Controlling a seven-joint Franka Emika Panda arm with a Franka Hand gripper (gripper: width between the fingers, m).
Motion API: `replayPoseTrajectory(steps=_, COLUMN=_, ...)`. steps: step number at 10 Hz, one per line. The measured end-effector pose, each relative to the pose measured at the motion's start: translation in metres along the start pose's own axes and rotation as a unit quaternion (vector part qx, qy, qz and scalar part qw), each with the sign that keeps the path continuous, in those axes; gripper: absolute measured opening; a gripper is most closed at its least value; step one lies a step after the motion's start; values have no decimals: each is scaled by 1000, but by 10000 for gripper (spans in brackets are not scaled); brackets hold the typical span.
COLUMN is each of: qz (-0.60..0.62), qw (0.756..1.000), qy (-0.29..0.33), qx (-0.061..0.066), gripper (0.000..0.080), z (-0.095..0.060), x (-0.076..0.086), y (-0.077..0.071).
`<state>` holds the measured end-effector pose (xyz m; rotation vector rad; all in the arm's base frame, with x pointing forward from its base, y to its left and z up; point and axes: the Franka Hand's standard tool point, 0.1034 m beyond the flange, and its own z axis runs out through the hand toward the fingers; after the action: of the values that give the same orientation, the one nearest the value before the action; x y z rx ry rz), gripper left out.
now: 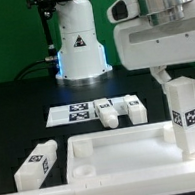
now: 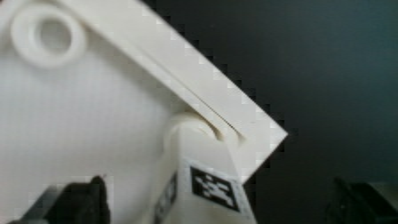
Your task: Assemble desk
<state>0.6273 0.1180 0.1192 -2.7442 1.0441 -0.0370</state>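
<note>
The white desk tabletop (image 1: 119, 155) lies upside down near the front, its raised rim up and a round corner socket (image 2: 50, 38) showing. One tagged white leg (image 1: 184, 115) stands upright in the corner socket at the exterior view's right. My gripper (image 1: 170, 77) hangs just over that leg's top. In the wrist view the leg (image 2: 214, 178) stands between the dark fingers (image 2: 71, 205), with a gap on each side, so the gripper (image 2: 217, 206) is open and holds nothing. Two more legs (image 1: 108, 112) (image 1: 135, 107) lie behind the tabletop, and a third (image 1: 37, 163) lies at the exterior view's left.
The marker board (image 1: 77, 112) lies flat behind the tabletop, with the two loose legs resting at its edge. The robot's white base (image 1: 77, 43) stands at the back. The table surface is black.
</note>
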Motion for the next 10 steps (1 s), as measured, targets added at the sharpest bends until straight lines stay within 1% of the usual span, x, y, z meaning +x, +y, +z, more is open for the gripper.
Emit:
replayPoseTrajectory(steps=1, qz=-81, qw=997, qy=-2, qx=-2, gripper=620, z=0, x=3, y=-2)
replayPoseTrajectory(steps=2, qz=-110, qw=994, qy=-1, qx=-2, gripper=644, z=0, x=3, y=-2)
replayPoseTrajectory(steps=4, qz=-170, qw=985, qy=-1, qx=-2, gripper=648, z=1, x=3, y=-1)
replayPoseTrajectory(steps=5, qz=-222, qw=975, qy=0, qx=-2, gripper=649, z=0, x=4, y=0)
replayPoseTrajectory(steps=6, qz=-320, qw=947, qy=-2, qx=-18, gripper=649, z=-3, x=10, y=3)
replayPoseTrajectory(steps=7, qz=-396, qw=917, qy=3, qx=-34, gripper=649, z=-8, x=16, y=-6)
replayPoseTrajectory(steps=8, qz=-459, qw=888, qy=12, qx=-39, gripper=649, z=-7, x=12, y=-14)
replayPoseTrajectory(steps=9, qz=-445, qw=895, qy=11, qx=-36, gripper=649, z=-6, x=10, y=-14)
replayPoseTrajectory(steps=10, qz=-444, qw=895, qy=11, qx=-36, gripper=545, z=-6, x=11, y=-13)
